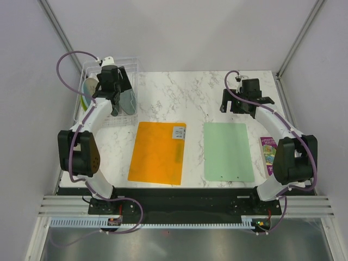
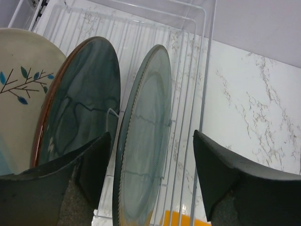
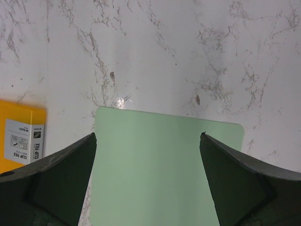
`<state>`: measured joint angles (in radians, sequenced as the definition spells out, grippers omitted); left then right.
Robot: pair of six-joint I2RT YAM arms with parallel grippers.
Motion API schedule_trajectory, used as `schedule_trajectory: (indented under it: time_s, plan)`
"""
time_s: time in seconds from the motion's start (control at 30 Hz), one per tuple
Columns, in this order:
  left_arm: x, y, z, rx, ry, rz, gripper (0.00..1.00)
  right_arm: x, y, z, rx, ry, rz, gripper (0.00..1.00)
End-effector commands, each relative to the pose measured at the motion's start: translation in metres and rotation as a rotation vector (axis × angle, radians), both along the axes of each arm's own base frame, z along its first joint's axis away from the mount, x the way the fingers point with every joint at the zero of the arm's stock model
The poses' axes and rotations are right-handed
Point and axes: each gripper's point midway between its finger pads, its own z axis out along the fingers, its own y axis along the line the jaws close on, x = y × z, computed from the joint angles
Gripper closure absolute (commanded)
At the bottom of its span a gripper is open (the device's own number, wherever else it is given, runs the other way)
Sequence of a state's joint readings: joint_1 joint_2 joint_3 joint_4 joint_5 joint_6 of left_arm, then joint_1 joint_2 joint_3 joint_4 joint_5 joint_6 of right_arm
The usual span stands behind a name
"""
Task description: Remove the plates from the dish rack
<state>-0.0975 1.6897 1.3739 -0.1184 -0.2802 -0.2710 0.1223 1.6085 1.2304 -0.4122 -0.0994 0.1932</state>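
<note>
The white wire dish rack (image 1: pixel 132 66) stands at the table's back left and fills the left wrist view (image 2: pixel 188 70). At least four plates stand on edge in it: a grey-green plate (image 2: pixel 143 141) nearest the rack's right side, a dark blue-grey plate (image 2: pixel 80 108) beside it, a cream plate with a leaf pattern (image 2: pixel 21 94) at the left, and a yellow-green one at the far left. My left gripper (image 2: pixel 152 141) is open, its fingers straddling the grey-green plate's rim without touching it. My right gripper (image 3: pixel 148 141) is open and empty above the green mat (image 3: pixel 155 174).
An orange mat (image 1: pixel 157 152) with a label lies left of centre. The green mat (image 1: pixel 228 151) lies right of centre. A purple booklet (image 1: pixel 267 149) lies at the right edge. The marble table (image 1: pixel 185 98) is bare behind the mats.
</note>
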Motion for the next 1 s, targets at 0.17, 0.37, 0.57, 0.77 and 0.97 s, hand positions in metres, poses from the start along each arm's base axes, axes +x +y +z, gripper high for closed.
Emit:
schedule_trajectory:
  time_s: [0.17,0.37,0.57,0.77,0.97]
  plan:
    - [0.033,0.003,0.017,0.054,-0.074,-0.004,0.87,0.02,-0.005,0.022,-0.03,-0.075,0.002,0.02]
    - [0.035,0.002,0.011,0.068,-0.053,-0.003,0.98,0.018,-0.008,0.022,-0.033,-0.074,-0.003,0.02]
    - [0.035,-0.003,0.046,0.204,-0.076,0.027,0.98,0.016,-0.007,0.025,-0.022,-0.078,-0.005,0.02]
    - [0.033,-0.017,0.123,0.403,-0.163,0.062,0.98,0.011,-0.008,0.037,-0.022,-0.099,-0.01,0.02]
    - [0.025,-0.038,0.183,0.526,-0.23,0.069,0.98,0.006,-0.011,0.049,-0.027,-0.12,-0.02,0.02]
